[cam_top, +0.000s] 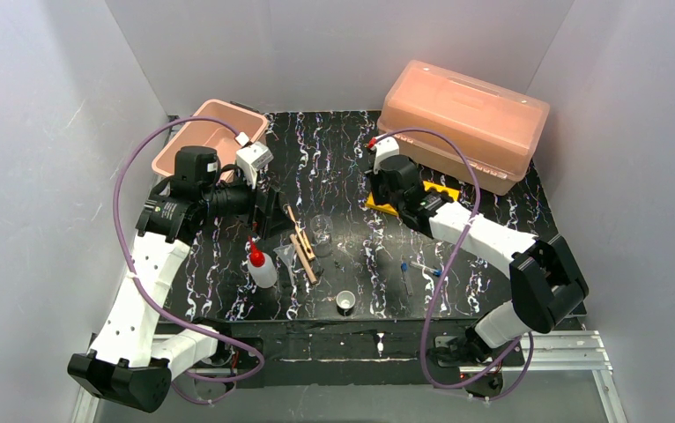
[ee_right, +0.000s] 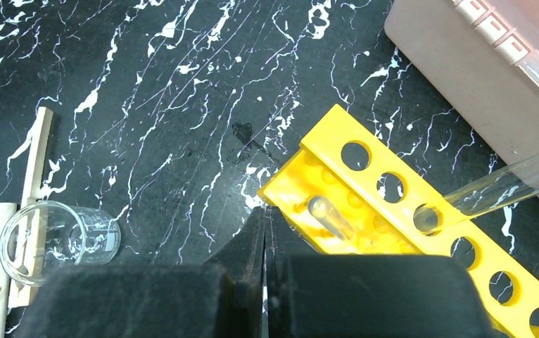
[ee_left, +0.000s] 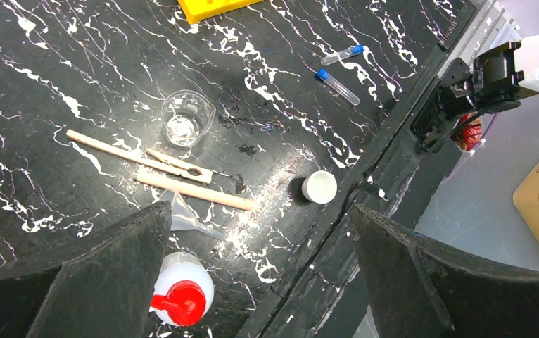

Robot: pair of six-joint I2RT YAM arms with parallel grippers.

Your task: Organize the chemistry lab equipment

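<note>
My left gripper (ee_left: 258, 211) hangs open over the table's near-left part, with nothing between its fingers. The white squeeze bottle with a red nozzle (ee_left: 182, 292) stands beside its left finger. Beyond it lie a wooden clamp, a wooden rod, a clear glass beaker (ee_left: 186, 118), a tiny white cup (ee_left: 319, 186) and two blue-capped tubes (ee_left: 338, 86). My right gripper (ee_right: 267, 211) is shut on nothing, its tips at the near corner of the yellow rack (ee_right: 386, 165). A clear tube (ee_right: 495, 186) leans in one rack hole.
A big pink lidded box (cam_top: 462, 119) sits at the back right, just behind the rack. An open pink bin (cam_top: 215, 132) stands at the back left, behind my left arm. A clear funnel (ee_left: 182, 215) lies by the squeeze bottle. The table's front edge (ee_left: 365, 190) runs near the cup.
</note>
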